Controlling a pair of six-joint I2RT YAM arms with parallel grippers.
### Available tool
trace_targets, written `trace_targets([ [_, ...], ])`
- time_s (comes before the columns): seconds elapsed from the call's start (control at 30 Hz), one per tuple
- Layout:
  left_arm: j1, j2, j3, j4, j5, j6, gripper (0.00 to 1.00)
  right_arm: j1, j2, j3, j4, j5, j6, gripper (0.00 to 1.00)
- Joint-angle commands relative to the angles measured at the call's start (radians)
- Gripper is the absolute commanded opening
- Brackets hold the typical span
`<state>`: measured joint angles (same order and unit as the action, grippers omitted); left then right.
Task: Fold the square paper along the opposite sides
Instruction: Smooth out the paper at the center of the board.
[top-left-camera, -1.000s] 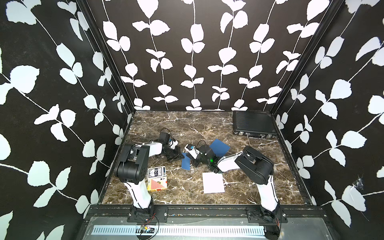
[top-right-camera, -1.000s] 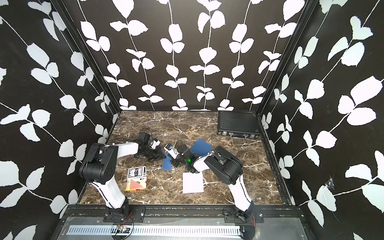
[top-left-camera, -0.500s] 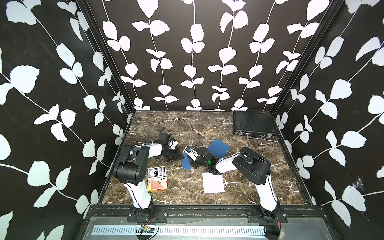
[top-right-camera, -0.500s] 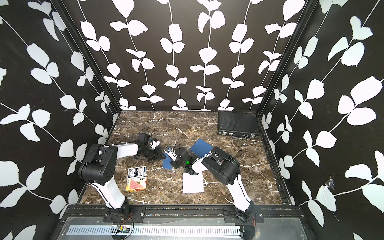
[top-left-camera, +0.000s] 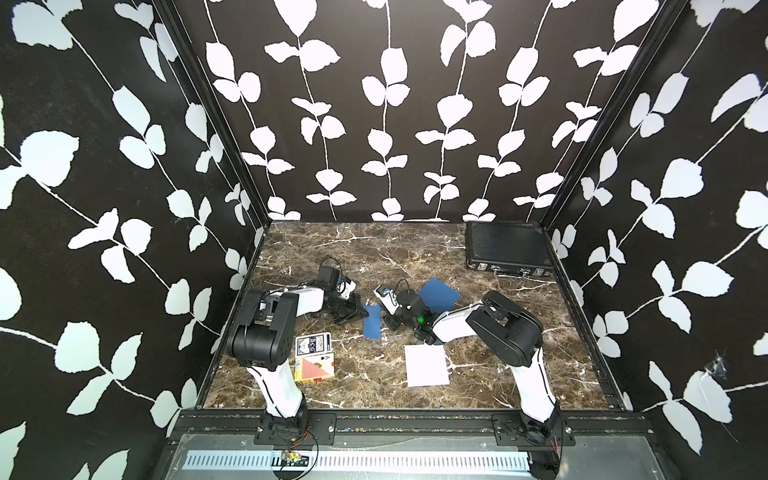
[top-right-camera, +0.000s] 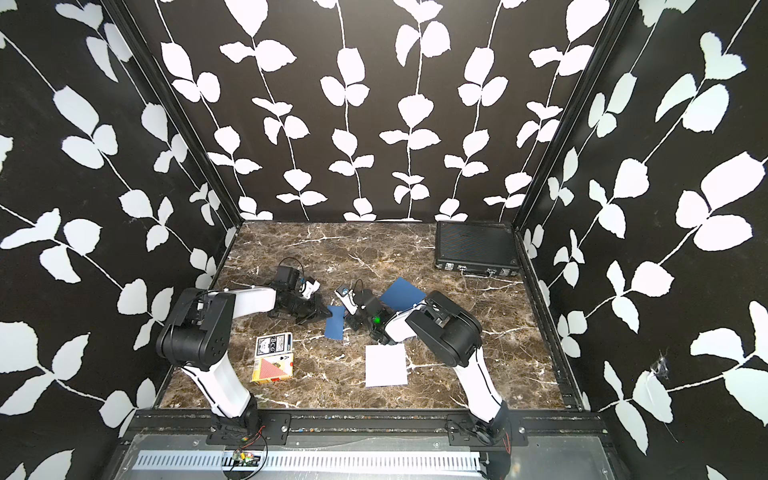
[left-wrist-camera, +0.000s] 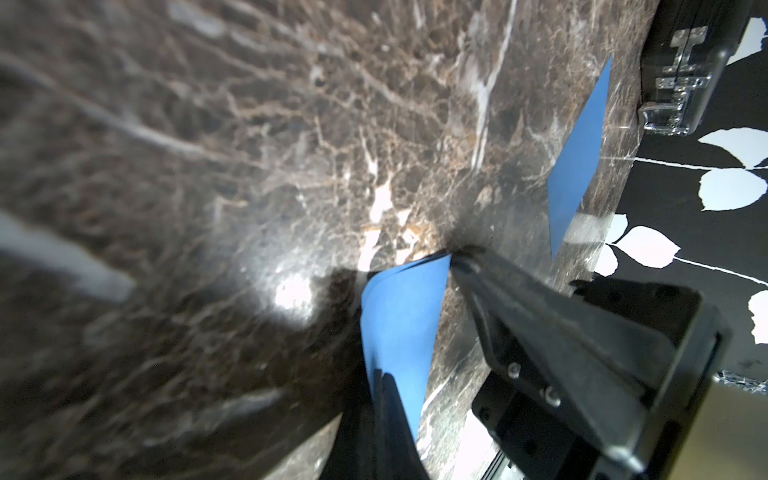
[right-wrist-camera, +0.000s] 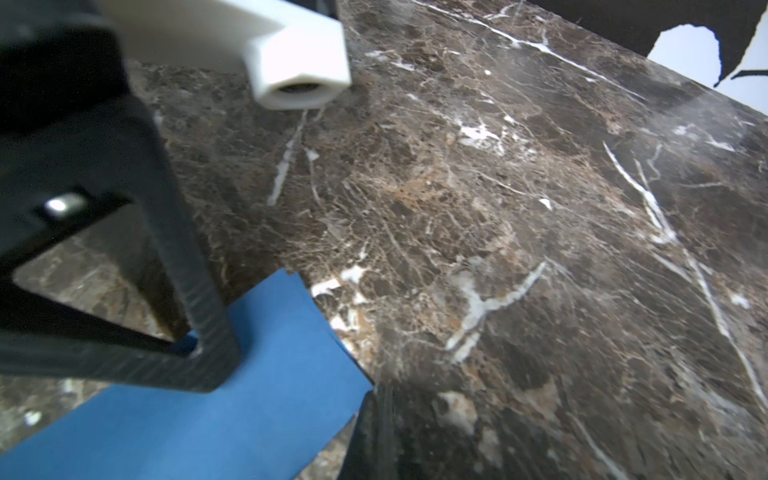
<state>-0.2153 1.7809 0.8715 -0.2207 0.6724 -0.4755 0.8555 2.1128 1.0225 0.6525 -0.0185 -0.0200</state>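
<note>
The square paper is blue and lies folded into a narrow strip (top-left-camera: 372, 322) (top-right-camera: 336, 322) on the marble table between my two arms. My left gripper (top-left-camera: 360, 309) (left-wrist-camera: 384, 376) is shut, with its tips resting on the strip (left-wrist-camera: 399, 324) near one long edge. In the right wrist view its black finger (right-wrist-camera: 208, 332) stands on the blue paper (right-wrist-camera: 187, 428). My right gripper (top-left-camera: 390, 326) (right-wrist-camera: 380, 392) is shut too, its tip at a corner of the strip. In the left wrist view, the right gripper's finger (left-wrist-camera: 469, 266) touches the paper's far corner.
A second, unfolded blue sheet (top-left-camera: 438, 295) (left-wrist-camera: 577, 166) lies just behind my right gripper. A white sheet (top-left-camera: 427, 365) lies nearer the front. Two card boxes (top-left-camera: 313, 357) sit front left. A black case (top-left-camera: 507, 249) stands in the back right corner.
My right arm has shifted slightly to the right, away from the strip. The folded paper and my left arm have stayed where they were.
</note>
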Motion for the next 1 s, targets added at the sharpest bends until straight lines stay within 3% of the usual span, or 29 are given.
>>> trace_targets([
  [0.0, -0.004, 0.007, -0.048, -0.029, -0.085, 0.0, 0.0, -0.029, -0.024, -0.021, -0.127, -0.026, 0.028, 0.0],
  [0.13, -0.004, -0.005, -0.059, -0.003, -0.079, -0.007, 0.0, -0.027, -0.092, -0.02, -0.036, -0.135, 0.035, 0.02],
  [0.27, -0.004, -0.018, -0.062, -0.002, -0.079, -0.008, 0.0, -0.011, -0.073, 0.006, 0.013, -0.155, 0.037, 0.02],
  [0.53, -0.004, -0.004, -0.06, 0.001, -0.046, -0.014, 0.0, 0.043, 0.026, 0.048, 0.023, -0.082, -0.018, 0.02],
  [0.97, -0.004, -0.005, -0.055, -0.011, -0.051, -0.007, 0.0, 0.0, 0.044, -0.042, -0.122, 0.108, -0.064, 0.0],
])
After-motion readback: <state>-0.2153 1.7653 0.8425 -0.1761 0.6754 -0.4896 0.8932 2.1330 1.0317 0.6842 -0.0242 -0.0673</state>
